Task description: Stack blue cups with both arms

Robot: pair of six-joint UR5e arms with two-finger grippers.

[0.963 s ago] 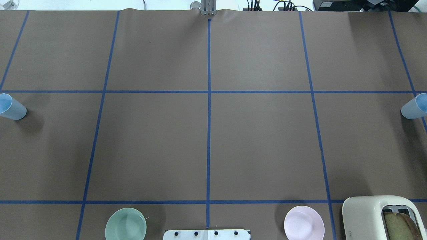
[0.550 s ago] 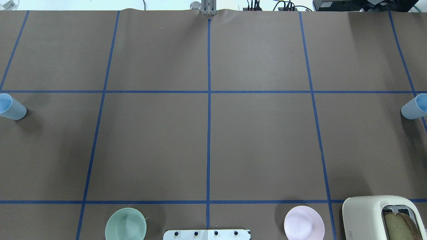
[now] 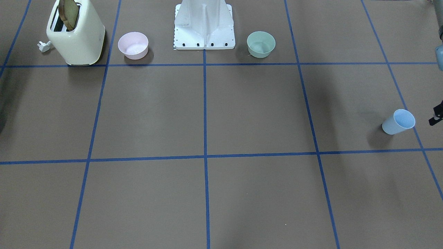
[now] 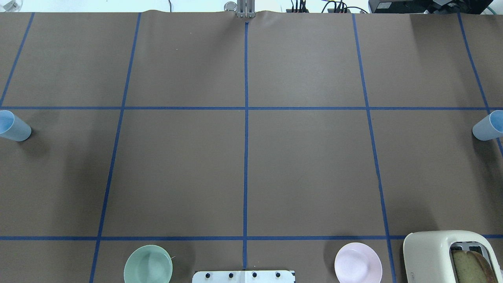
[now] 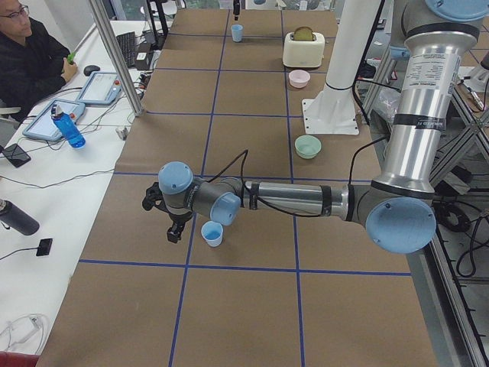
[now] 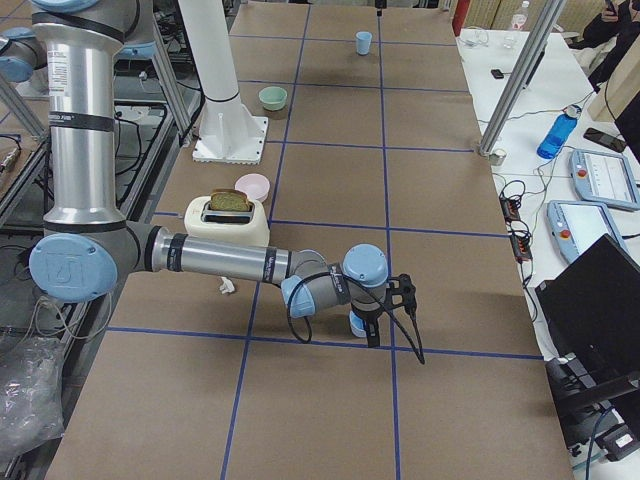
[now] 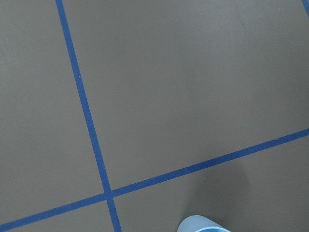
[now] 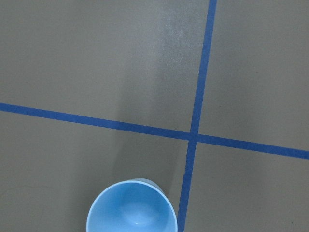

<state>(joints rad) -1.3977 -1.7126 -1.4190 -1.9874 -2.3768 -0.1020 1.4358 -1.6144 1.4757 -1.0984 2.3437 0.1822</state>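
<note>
Two pale-blue cups stand upright on the brown table. One cup [image 4: 13, 127] is at the overhead view's left edge and also shows in the front view [image 3: 398, 121] and the left side view [image 5: 212, 234]. The other cup [image 4: 489, 125] is at the right edge. My left gripper [image 5: 175, 231] hangs just beside the left cup on its outer side; only a black tip of it [image 3: 436, 116] shows in the front view. My right gripper [image 6: 377, 334] hovers by the right cup [image 8: 132, 207], which its wrist mostly hides in the right side view. Both grippers are open.
A cream toaster [image 4: 448, 257] with bread, a pink bowl [image 4: 357, 268], a sage-green bowl [image 4: 148, 269] and the white pedestal [image 3: 204, 24] line the robot's side. An operator [image 5: 30, 53] sits at a side desk with tablets and a bottle.
The shadow beside the left cup has shrunk and shifted slightly. Both cups stay where they were.
</note>
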